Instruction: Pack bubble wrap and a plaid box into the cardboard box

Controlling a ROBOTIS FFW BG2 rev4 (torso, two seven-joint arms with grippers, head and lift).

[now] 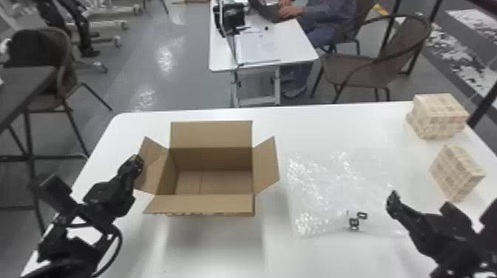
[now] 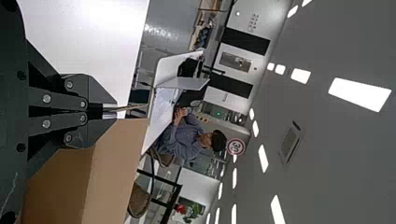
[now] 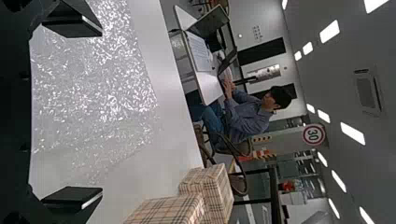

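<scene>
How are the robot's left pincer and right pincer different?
The left pincer is shut on a flap of the cardboard box, but the right pincer is wide open. The left pincer is at the box, while the right pincer is by the bubble wrap. Both are black.

Table (image 1: pixel 340 127): stretches out white, carries the whole spread!
Cardboard box (image 1: pixel 207 204): stands left of centre, flaps flung wide, top open.
Bubble wrap (image 1: pixel 325 185): lies flat, shining, just right of the cardboard box.
Near plaid box (image 1: pixel 453 173): sits angled, right of the wrap.
Far plaid box (image 1: pixel 440 116): waits by the far right corner, single or stacked, hard to tell.
</scene>
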